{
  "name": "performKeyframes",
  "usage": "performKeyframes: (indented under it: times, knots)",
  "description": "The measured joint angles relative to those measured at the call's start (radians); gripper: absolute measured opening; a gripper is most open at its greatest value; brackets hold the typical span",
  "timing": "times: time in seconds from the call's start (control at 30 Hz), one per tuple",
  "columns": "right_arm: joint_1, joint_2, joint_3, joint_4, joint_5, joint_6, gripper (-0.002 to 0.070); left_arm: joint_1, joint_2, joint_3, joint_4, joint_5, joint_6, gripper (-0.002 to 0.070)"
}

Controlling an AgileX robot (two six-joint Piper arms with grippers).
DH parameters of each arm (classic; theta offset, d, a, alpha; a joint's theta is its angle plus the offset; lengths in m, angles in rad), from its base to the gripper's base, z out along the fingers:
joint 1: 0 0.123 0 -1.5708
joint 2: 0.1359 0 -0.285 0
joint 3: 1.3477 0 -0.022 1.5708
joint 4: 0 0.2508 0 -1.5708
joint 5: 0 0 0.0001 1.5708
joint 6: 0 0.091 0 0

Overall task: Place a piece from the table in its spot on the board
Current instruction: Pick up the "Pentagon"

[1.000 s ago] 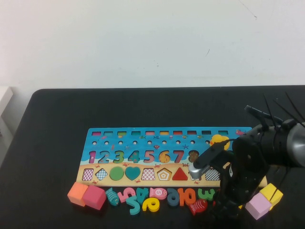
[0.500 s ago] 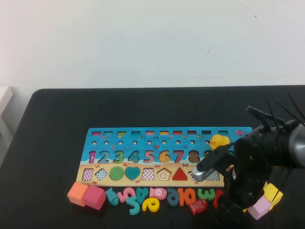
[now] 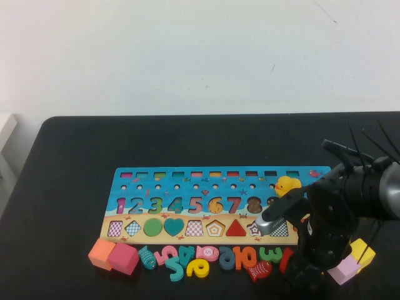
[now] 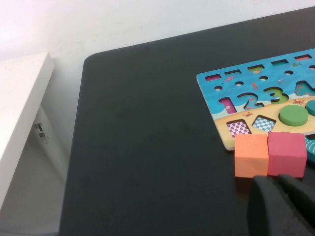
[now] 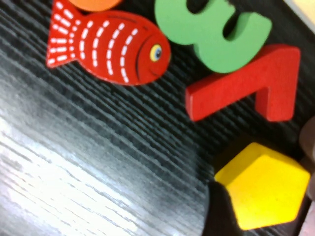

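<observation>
The yellow pentagon piece [image 5: 263, 189] lies flat on the black table [image 3: 75, 162], beside a red 7 [image 5: 256, 83]. My right gripper [image 5: 263, 211] stands open around it, one dark finger [image 5: 219, 214] at its edge. In the high view the right arm hides the piece, and the gripper [image 3: 305, 275] hangs low in front of the board's right end. The board [image 3: 187, 178] has a bare pentagon slot [image 3: 215, 229] in its sandy row. My left gripper [image 4: 283, 206] hovers shut over the table beside an orange cube [image 4: 251, 155], off the board's [image 4: 212, 91] left corner.
Loose numbers and fish line the board's front edge, among them a red fish [image 5: 108, 46] and a green 3 [image 5: 216, 29]. A yellow cube [image 3: 364, 253] and a pink cube [image 3: 342, 270] sit right of my right arm. A yellow duck [image 3: 286, 185] stands on the board.
My right arm has shifted slightly right. It still leaves the pink cube in view. The gripper stayed open.
</observation>
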Motion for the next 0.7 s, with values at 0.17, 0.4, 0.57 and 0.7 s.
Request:
performKeyframes:
  times: [0.17,0.4,0.57,0.7]
  knots:
    - [0.0,0.0,0.0,0.0,0.0,0.012,0.0421,0.0,0.0,0.0,0.0,0.0,0.0,-0.0002]
    - [0.0,0.007,0.0,0.01,-0.006,0.015,0.0421,0.0,0.0,0.0,0.0,0.0,0.0,-0.0002]
    - [0.0,0.007,0.0,0.03,-0.01,0.015,0.0421,0.0,0.0,0.0,0.0,0.0,0.0,-0.0002]
    - [0.0,0.007,0.0,0.051,-0.002,0.008,0.0421,0.0,0.0,0.0,0.0,0.0,0.0,-0.0002]
